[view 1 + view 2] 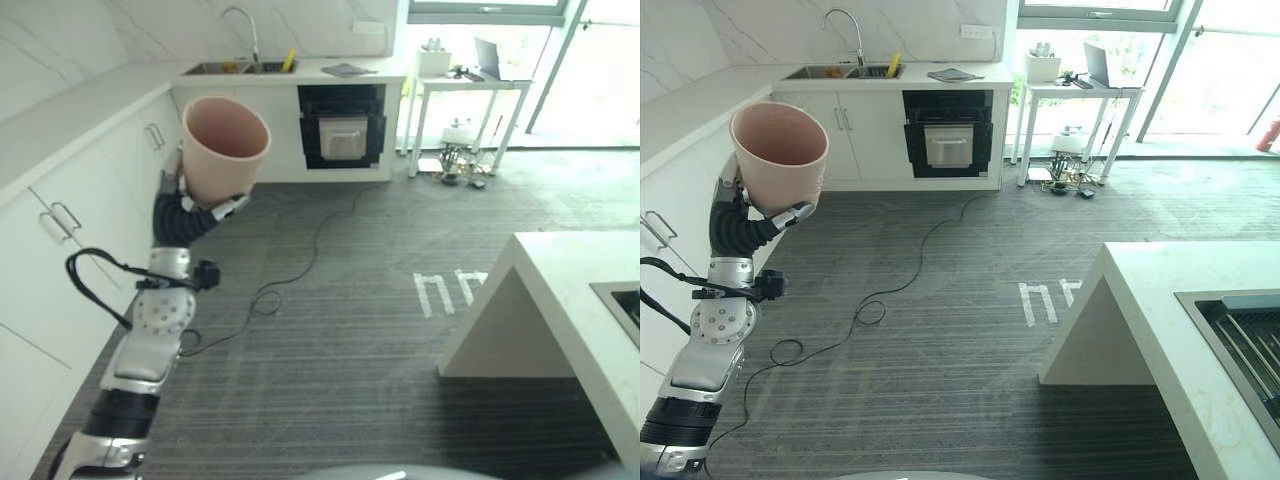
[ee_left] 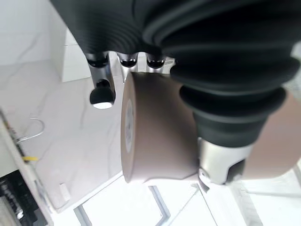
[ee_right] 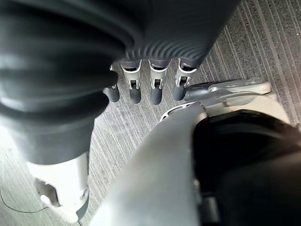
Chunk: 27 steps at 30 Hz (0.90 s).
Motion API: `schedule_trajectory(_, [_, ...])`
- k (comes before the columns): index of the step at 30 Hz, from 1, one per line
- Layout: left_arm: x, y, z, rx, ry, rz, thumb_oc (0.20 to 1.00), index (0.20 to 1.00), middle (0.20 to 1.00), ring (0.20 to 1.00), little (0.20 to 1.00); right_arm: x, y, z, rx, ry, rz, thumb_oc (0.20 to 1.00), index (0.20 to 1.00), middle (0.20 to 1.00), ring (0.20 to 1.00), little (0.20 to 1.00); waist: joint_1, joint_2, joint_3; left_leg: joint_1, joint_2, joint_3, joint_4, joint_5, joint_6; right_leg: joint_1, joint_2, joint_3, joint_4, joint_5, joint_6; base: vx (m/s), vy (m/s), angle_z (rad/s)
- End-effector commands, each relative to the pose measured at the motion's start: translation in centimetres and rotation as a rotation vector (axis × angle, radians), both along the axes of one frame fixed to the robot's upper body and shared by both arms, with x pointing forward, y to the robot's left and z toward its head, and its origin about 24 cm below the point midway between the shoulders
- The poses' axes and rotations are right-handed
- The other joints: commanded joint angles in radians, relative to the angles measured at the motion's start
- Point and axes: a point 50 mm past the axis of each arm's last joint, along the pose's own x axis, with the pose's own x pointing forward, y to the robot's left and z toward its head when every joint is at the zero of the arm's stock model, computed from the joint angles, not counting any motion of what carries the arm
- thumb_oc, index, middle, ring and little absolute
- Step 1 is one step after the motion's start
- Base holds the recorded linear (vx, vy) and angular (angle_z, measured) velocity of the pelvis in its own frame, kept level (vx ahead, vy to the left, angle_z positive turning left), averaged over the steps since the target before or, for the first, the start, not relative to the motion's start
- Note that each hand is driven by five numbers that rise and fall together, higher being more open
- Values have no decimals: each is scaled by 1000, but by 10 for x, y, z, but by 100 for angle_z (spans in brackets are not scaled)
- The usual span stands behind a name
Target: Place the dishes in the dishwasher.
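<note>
So just one pink cup, pinched by the left hand up beside the white cabinets, right hand relaxed, grey floor wide open.

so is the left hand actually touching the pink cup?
Touching. The left eye view shows the left hand wrapped round the pink cup's base; the left wrist view shows fingers against it.
</note>
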Motion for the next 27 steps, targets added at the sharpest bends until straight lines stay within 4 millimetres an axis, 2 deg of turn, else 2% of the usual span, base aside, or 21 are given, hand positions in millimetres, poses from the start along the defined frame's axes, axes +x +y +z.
schedule_trajectory(1, [3,2,23,-107,-116,-34,200,200,200,200,200,24,-4,2,-13,-47,46,1000,1000,1000,1000,1000,14,20,25,52,116,69,8,-39,-77,-71,-60,-81,0,111,67,-48,40,4])
schedule_trajectory(2, [4,-1,12,-161,-87,-56,200,200,200,200,200,25,-4,2,-18,-35,68,1000,1000,1000,1000,1000,16,17,24,50,116,65,8,-38,-77,-72,-57,-77,0,112,65,-50,37,5])
schedule_trajectory(7, [10,-11,0,-212,-46,-82,200,200,200,200,200,29,-7,2,-27,-32,81,1000,1000,1000,1000,1000,27,9,27,44,117,54,8,-34,-76,-69,-55,-83,0,114,63,-28,16,8])
schedule_trajectory(12, [13,-11,-12,-240,-9,-77,200,200,200,200,200,46,-5,5,-11,-87,84,1000,1000,1000,1000,1000,39,9,26,36,120,37,8,-24,-78,-68,-49,-85,0,116,59,-10,24,15])
schedule_trajectory(17, [12,-6,-10,-242,-21,-67,200,200,200,200,200,58,1,7,14,-122,97,1000,1000,1000,1000,1000,51,12,27,27,120,27,8,-15,-81,-66,-53,-99,0,117,60,1,15,4])
schedule_trajectory(22, [12,-3,-11,-240,-15,-65,200,200,200,200,200,55,1,6,-7,-104,138,1000,1000,1000,1000,1000,57,12,27,24,113,21,8,-18,-78,-64,-58,-110,0,117,62,0,0,0])
schedule_trajectory(23, [21,-49,-37,-331,145,-357,200,200,200,200,200,86,20,15,33,-254,-55,1000,1000,1000,1000,1000,-50,30,16,57,53,82,8,-62,-40,-100,23,33,0,101,20,0,0,0])
schedule_trajectory(26, [23,-52,-30,-287,132,-371,200,200,200,200,200,82,24,13,78,-223,-42,1000,1000,1000,1000,1000,-41,24,15,55,47,81,8,-66,-35,-99,17,24,0,101,25,-7,3,2])
schedule_trajectory(27, [23,-54,-27,-284,131,-376,200,200,200,200,200,82,24,12,45,-216,-13,1000,1000,1000,1000,1000,-36,23,14,57,48,85,8,-67,-34,-96,15,16,0,101,25,0,0,0])
